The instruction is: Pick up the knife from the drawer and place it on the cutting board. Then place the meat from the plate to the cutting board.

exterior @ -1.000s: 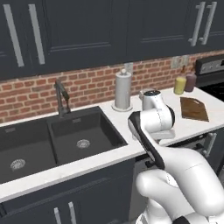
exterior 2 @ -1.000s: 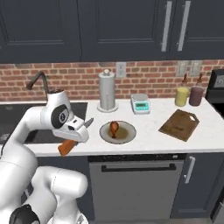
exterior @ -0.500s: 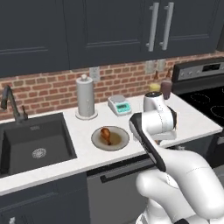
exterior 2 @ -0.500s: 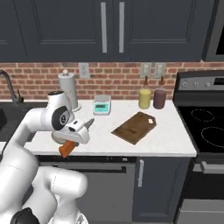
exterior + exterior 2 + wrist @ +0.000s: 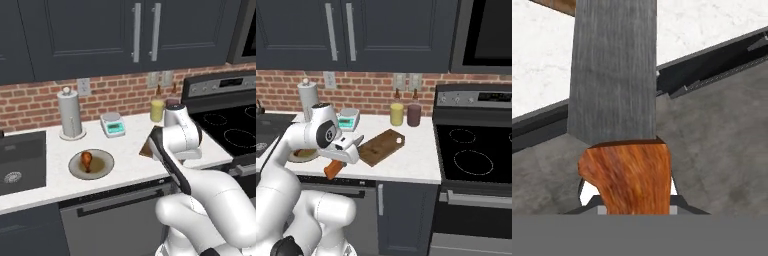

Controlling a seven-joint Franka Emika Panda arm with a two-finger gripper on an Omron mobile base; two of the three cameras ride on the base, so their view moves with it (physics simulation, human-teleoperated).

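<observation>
Fingers clamp the knife (image 5: 335, 168); the cutting board (image 5: 380, 146) lies just beyond, bare. Both placements remain; meat (image 5: 86, 159) sits on its plate (image 5: 105, 166).

Cutting board (image 5: 380, 146) top bare; jars (image 5: 397, 114) crowd back edge.

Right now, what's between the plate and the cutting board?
Bare white counter lies between plate and cutting board, seen in the left base view.

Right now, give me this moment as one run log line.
tool: shut on knife | knife: carried beside counter edge | board: bare | meat: on plate
</observation>
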